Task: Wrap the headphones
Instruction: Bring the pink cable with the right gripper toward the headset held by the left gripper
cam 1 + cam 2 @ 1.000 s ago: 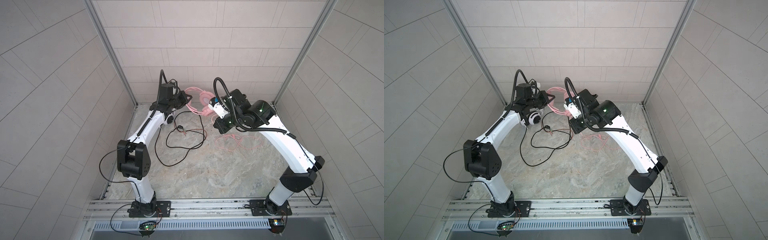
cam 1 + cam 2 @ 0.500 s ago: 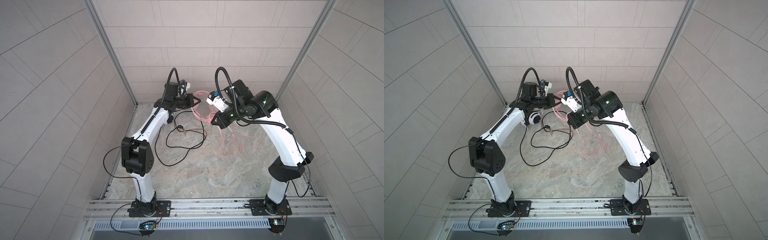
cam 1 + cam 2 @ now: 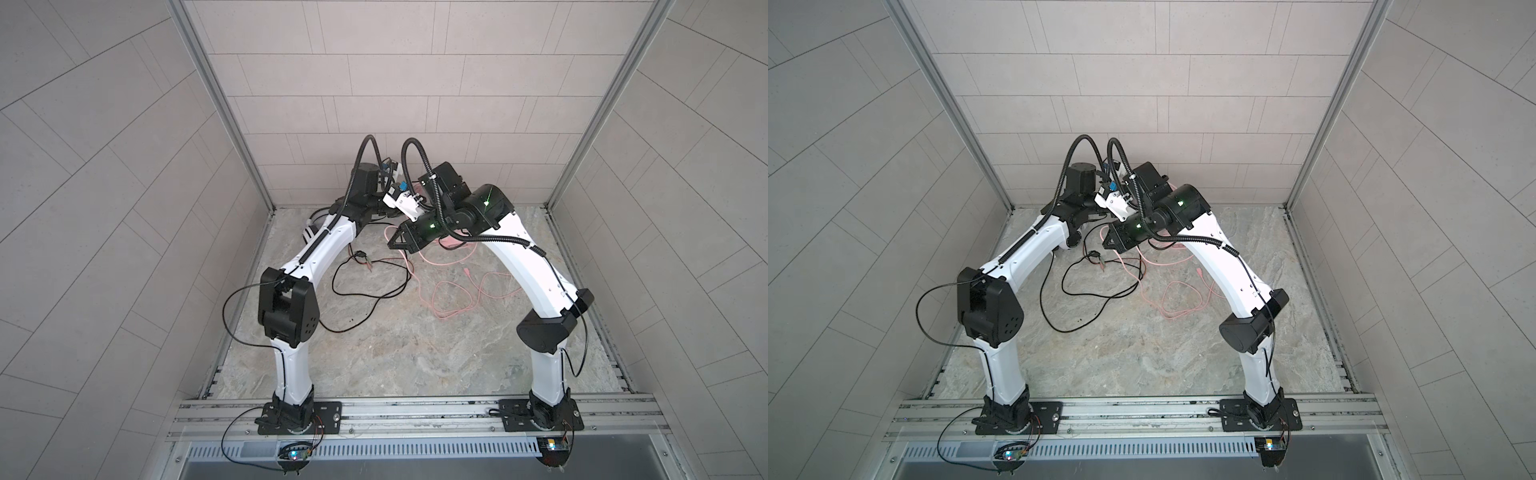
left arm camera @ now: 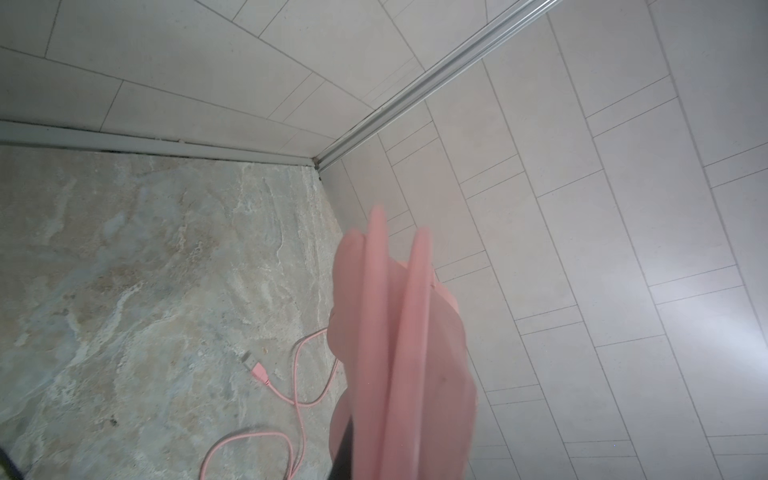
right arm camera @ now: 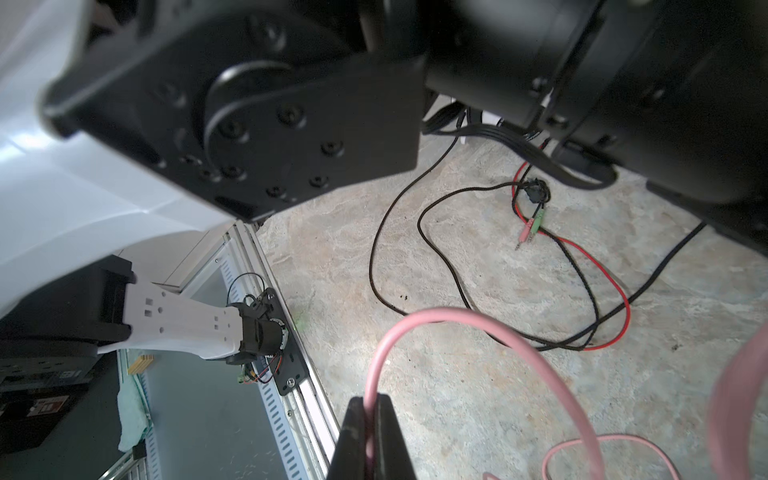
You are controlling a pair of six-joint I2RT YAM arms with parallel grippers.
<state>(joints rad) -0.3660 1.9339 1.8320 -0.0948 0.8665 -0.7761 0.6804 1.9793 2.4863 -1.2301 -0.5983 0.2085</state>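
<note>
Both arms had risen and drawn together: left gripper [image 3: 383, 211] clamped on the pink headset [image 4: 399, 332], now clear of the tabletop [image 3: 395, 353], right gripper [image 5: 371, 405] close beside it pinching the pink cable [image 5: 415, 319], slack trailing below; winding, I judged, could begin.

This was a lab robot cell: a left arm [image 3: 324, 249] and a right arm [image 3: 528, 270] were bolted to an aluminium rail [image 3: 415, 409] fronting a stone-patterned bench [image 3: 395, 357], boxed in by pale tiled panels [image 3: 395, 83] on metal corner posts [image 3: 217, 95], with bare circuit boards [image 3: 294, 455] hanging below.
</note>
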